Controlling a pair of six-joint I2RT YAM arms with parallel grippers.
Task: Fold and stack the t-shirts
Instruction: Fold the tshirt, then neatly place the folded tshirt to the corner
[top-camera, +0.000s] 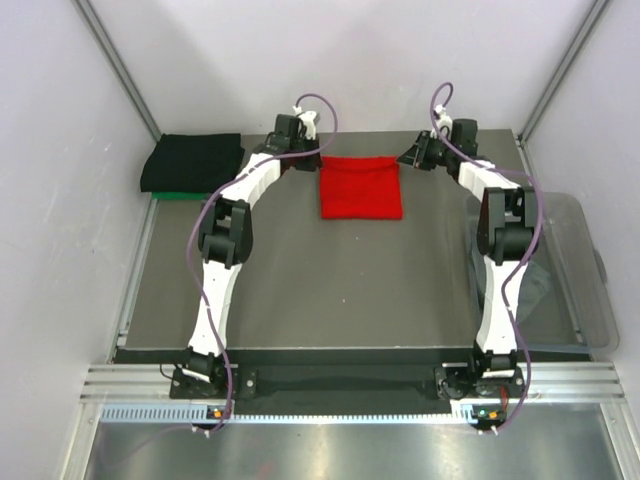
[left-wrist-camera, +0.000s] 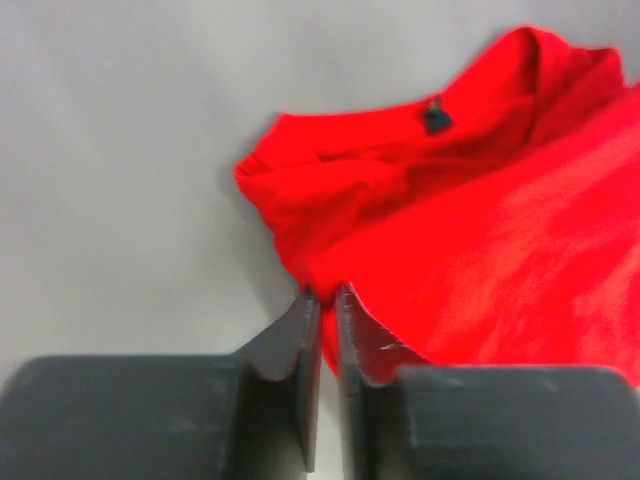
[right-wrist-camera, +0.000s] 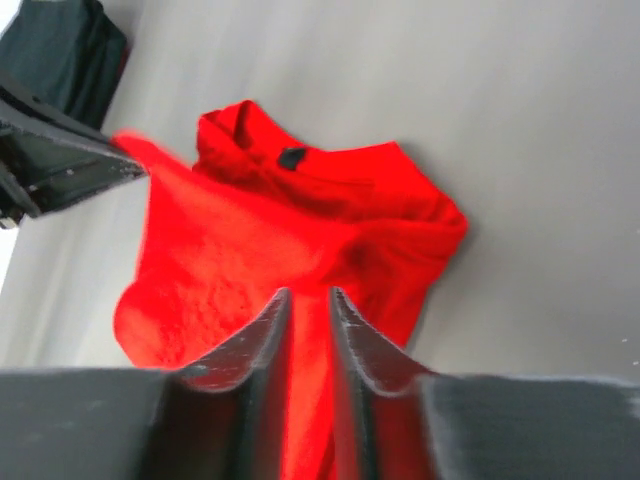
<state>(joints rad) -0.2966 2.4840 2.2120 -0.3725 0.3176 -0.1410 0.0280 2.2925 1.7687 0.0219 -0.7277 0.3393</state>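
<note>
A bright red t-shirt (top-camera: 361, 187) lies folded into a rectangle at the far middle of the table. My left gripper (top-camera: 303, 162) is at its far left corner. In the left wrist view the gripper (left-wrist-camera: 325, 295) is slightly open at an edge of the red cloth (left-wrist-camera: 500, 230). My right gripper (top-camera: 412, 155) is at the far right corner. In the right wrist view the gripper (right-wrist-camera: 308, 295) is nearly closed with red cloth (right-wrist-camera: 230, 260) running up between its jaws. A folded black t-shirt (top-camera: 192, 162) lies on a green one (top-camera: 172, 196) at the far left.
A clear plastic bin (top-camera: 590, 262) stands off the table's right edge with grey cloth (top-camera: 537, 287) in it. The black stack also shows in the right wrist view (right-wrist-camera: 60, 50). White walls and metal frame posts enclose the dark table (top-camera: 340, 290).
</note>
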